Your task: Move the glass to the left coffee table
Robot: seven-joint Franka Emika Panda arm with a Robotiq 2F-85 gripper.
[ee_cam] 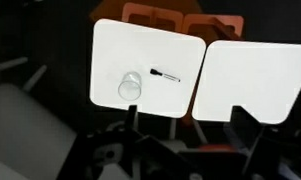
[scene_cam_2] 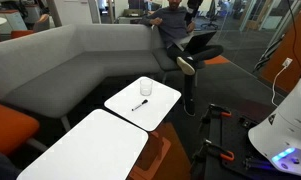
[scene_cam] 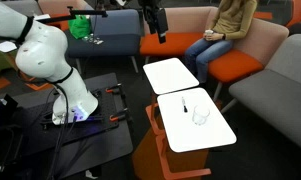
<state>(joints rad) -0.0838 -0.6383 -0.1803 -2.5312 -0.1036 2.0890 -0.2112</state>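
Note:
The glass (scene_cam: 200, 116) is a small clear tumbler standing upright on a white table (scene_cam: 215, 135), beside a small dark stick (scene_cam: 185, 107). It also shows in an exterior view (scene_cam_2: 145, 87) and in the wrist view (ee_cam: 131, 86). The left coffee table (scene_cam: 170, 75) is the plain white twin next to it, seen in an exterior view (scene_cam_2: 85, 150) and in the wrist view (ee_cam: 250, 80). My gripper (ee_cam: 187, 125) is open and empty, high above the near edges of both tables and well away from the glass.
A white robot base (scene_cam: 60, 80) stands on a dark table. Grey and orange sofas (scene_cam_2: 60, 60) surround the tables. A seated person (scene_cam: 225, 30) is beyond the plain table. The orange table base (scene_cam: 165, 160) shows below the tops.

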